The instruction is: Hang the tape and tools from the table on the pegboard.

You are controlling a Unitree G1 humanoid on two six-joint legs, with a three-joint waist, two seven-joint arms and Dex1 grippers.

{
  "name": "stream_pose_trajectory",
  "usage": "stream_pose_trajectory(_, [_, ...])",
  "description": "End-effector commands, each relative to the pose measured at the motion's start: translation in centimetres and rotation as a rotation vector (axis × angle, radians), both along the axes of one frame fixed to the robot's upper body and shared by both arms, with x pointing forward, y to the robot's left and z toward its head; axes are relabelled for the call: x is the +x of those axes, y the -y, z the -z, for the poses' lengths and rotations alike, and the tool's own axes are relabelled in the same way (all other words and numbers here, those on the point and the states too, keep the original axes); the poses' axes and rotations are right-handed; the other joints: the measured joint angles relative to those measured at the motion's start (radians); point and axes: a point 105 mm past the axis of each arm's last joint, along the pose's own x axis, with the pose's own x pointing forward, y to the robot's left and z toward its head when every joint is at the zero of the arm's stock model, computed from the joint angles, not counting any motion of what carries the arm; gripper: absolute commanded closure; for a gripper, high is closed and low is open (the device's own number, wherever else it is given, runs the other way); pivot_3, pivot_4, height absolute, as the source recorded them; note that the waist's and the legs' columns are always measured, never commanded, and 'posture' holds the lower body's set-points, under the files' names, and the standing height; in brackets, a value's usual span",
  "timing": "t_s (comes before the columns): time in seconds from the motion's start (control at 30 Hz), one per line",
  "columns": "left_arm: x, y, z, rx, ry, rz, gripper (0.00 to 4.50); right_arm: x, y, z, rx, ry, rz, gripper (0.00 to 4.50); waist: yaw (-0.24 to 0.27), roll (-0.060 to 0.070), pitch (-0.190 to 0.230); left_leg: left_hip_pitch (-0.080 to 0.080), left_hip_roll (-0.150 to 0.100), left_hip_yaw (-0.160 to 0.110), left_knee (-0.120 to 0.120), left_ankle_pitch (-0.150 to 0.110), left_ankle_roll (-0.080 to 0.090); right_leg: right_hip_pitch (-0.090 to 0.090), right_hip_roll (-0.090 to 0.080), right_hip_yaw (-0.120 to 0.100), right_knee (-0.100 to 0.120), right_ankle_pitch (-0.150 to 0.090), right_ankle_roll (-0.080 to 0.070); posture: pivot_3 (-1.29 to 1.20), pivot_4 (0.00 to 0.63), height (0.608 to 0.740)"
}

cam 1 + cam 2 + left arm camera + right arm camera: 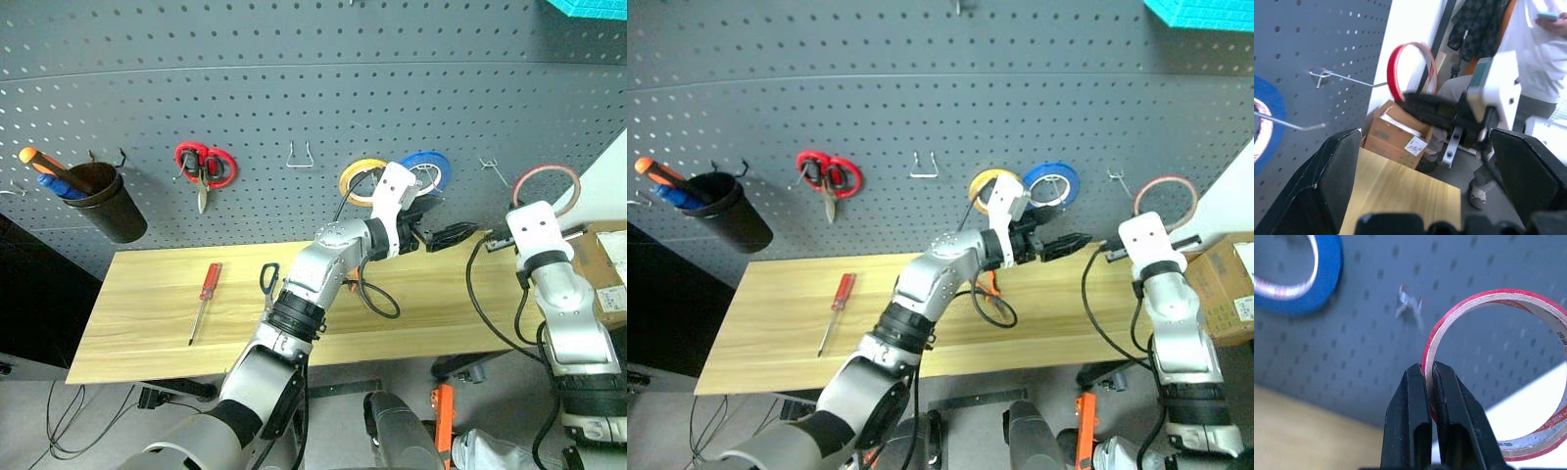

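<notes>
- A black cup (110, 208) hangs at the pegboard's (294, 88) left end, holding an orange-handled screwdriver (44, 164) and something blue beside it.
- A cardboard box (600, 274) sits at the table's (147, 313) right end.
- The right gripper (1426, 374) pinches the rim of the red tape (1498, 372), jaws closed tight on it, holding the ring up in front of the pegboard, just right of a bare hook (495, 173).
- The left gripper (451, 235) stands wide and empty, pointing toward the right arm, below the blue roll (427, 168) and yellow roll (359, 179).
- The red-handled screwdriver (205, 299) lies alone on the table's left half, with bare wood around it.
- Dark-handled scissors (268, 278) lie near the table's middle, partly hidden behind the left arm.
- Red-handled scissors (203, 166) hang left of an empty wire hook (300, 157).
</notes>
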Motion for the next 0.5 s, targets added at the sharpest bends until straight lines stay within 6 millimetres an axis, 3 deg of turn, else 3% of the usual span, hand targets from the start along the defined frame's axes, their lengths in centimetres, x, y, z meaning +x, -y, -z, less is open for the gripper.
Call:
stream_pose_trajectory(0.03, [-0.1,0.4,-1.8,-0.035,0.062,0.005,0.0,0.1,-0.3,-1.9,0.0,0.094,-0.035,4.46,0.0,0.0,-0.001,0.0,0.0,0.001,0.0,0.0,0.0,0.0,0.0,0.001,0.0,0.0,0.0,-0.13,0.111,0.74])
stream_pose_trajectory(0.27, [0.3,0.1,-1.8,-0.034,0.063,-0.007,0.0,0.6,-0.8,-1.6,0.029,0.093,-0.067,4.46,0.0,0.0,-0.013,0.002,-0.001,0.007,0.001,0.0,0.0,0.0,0.0,0.008,0.0,0.002,0.004,-0.12,0.109,0.74])
stream_pose_trajectory(0.5, [0.5,0.1,-2.0,-0.033,0.065,-0.009,0.0,1.5,-1.3,-0.6,0.184,0.043,-0.173,4.46,-0.011,0.0,-0.018,0.005,-0.001,0.008,0.001,0.0,0.001,0.001,0.001,0.01,0.001,0.003,0.005,-0.12,0.105,0.74])
